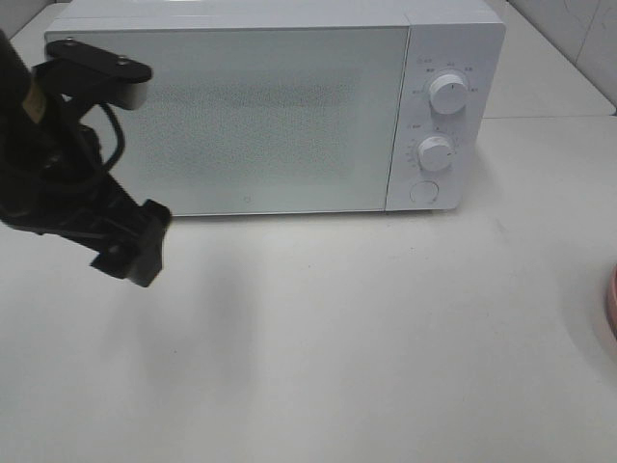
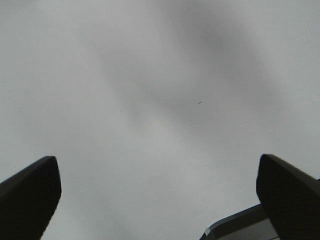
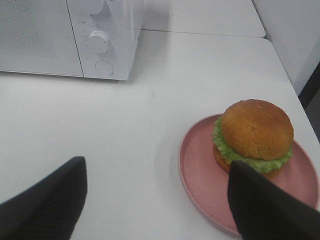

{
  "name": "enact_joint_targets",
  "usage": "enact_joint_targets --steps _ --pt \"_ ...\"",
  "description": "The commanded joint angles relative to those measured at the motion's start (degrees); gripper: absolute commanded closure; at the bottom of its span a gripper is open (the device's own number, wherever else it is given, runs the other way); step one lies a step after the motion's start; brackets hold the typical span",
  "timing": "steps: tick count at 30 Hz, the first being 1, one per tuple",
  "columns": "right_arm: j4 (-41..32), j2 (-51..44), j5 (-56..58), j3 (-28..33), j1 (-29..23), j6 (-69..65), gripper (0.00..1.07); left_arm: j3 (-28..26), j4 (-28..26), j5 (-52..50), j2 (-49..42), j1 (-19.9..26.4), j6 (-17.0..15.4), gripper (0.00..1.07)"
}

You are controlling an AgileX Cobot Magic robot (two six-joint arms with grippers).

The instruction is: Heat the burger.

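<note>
- A white microwave [image 1: 275, 111] stands at the back of a pale surface [image 1: 366, 328], its frosted door shut and two round dials [image 1: 448, 93] stacked down its right panel.
- The left tool [image 1: 130, 246] hangs in front of the microwave's lower left corner. In the left wrist view its two dark fingers [image 2: 30, 192] stand far apart with only blank grey between them; it grips nothing.
- The right tool [image 3: 155, 205] is not visible from the high camera. In its own wrist view the two dark fingers [image 3: 47, 202] stand wide apart with nothing between them but bare surface and the plate's near rim.
- The burger [image 3: 256, 135] sits on a pink plate [image 3: 195, 165] on the surface, to the right of the microwave and nearer the robot than it is. The high camera catches only a sliver of the plate at its right edge [image 1: 611, 304].
- The burger lies just ahead of the right tool, toward the finger on the plate's side, not centred between the fingers.
- The burger is round, with no long axis to line up on.
- The right arm is clearly the nearer one; the left arm is well apart from the burger, on the far side of the microwave door.
</note>
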State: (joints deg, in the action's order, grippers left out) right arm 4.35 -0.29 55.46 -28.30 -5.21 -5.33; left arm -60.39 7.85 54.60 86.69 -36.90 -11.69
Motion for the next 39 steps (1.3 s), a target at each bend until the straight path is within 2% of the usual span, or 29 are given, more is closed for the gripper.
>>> enact_joint_targets --steps 1,3,4,5,7,8,9,10,11,12,13,15,16,18,19,22,27,29,32,34,35,37,39 --pt "0.1 -1.5 -0.4 0.2 0.2 0.3 0.33 0.2 -0.4 3.9 -0.6 4.1 1.0 0.06" --pt "0.1 -1.5 -0.4 0.2 0.2 0.3 0.33 0.2 -1.9 6.5 -0.6 9.7 3.5 0.06" --pt "0.1 -1.5 -0.4 0.2 0.2 0.3 0.33 0.2 -1.9 6.5 -0.6 9.7 3.5 0.06" --pt "0.1 -1.5 -0.4 0.2 0.2 0.3 0.33 0.2 -3.8 7.7 -0.6 13.6 5.9 0.06" --pt "0.1 -1.5 -0.4 0.2 0.2 0.3 0.33 0.2 -5.3 8.5 -0.7 15.4 7.1 0.06" --pt "0.1 -1.5 -0.4 0.2 0.2 0.3 0.33 0.2 -8.4 10.2 -0.7 20.0 10.1 0.06" --pt "0.1 -1.5 -0.4 0.2 0.2 0.3 0.33 0.2 -9.7 10.9 -0.7 22.3 11.2 0.06" --pt "0.1 -1.5 -0.4 0.2 0.2 0.3 0.33 0.2 -9.7 10.9 -0.7 22.3 11.2 0.06" --pt "0.1 -1.5 -0.4 0.2 0.2 0.3 0.33 0.2 -12.2 12.5 -0.7 26.6 14.0 0.06" --pt "0.1 -1.5 -0.4 0.2 0.2 0.3 0.33 0.2 -12.2 12.5 -0.7 26.6 14.0 0.06" --pt "0.1 -1.5 -0.4 0.2 0.2 0.3 0.33 0.2 -14.6 14.2 -0.7 31.2 15.7 0.06" --pt "0.1 -1.5 -0.4 0.2 0.2 0.3 0.33 0.2 -15.7 14.7 -0.8 32.9 16.0 0.06" --pt "0.1 -1.5 -0.4 0.2 0.2 0.3 0.33 0.6 -17.7 15.2 -1.4 36.6 16.7 0.06" --pt "0.1 -1.5 -0.4 0.2 0.2 0.3 0.34 1.1 -18.4 15.2 -2.1 38.2 17.0 0.06" --pt "0.1 -1.5 -0.4 0.2 0.2 0.3 0.34 2.5 -18.8 15.0 -4.0 40.3 17.2 0.06" --pt "0.1 -1.5 -0.4 0.2 0.2 0.3 0.34 5.3 -18.4 14.1 -8.2 41.9 17.1 0.06" --pt "0.1 -1.5 -0.4 0.2 0.2 0.3 0.34 10.4 -18.2 13.4 -16.6 41.9 17.3 0.06" --pt "0.1 -1.5 -0.4 0.2 0.2 0.3 0.34 13.5 -18.0 12.9 -23.3 41.9 18.1 0.06" --pt "0.1 -1.5 -0.4 0.2 0.2 0.3 0.34 14.2 -17.9 12.9 -25.2 41.9 18.1 0.06" --pt "0.1 -1.5 -0.4 0.2 0.2 0.3 0.34 18.0 -17.1 12.8 -34.4 41.9 18.1 0.06" --pt "0.1 -1.5 -0.4 0.2 0.2 0.3 0.34 18.0 -17.1 12.8 -34.4 41.9 18.1 0.06" --pt "0.1 -1.5 -0.4 0.2 0.2 0.3 0.34 20.6 -16.4 11.7 -42.3 41.9 18.2 0.06" --pt "0.1 -1.5 -0.4 0.2 0.2 0.3 0.34 21.4 -16.0 11.5 -44.5 41.9 18.2 0.06"
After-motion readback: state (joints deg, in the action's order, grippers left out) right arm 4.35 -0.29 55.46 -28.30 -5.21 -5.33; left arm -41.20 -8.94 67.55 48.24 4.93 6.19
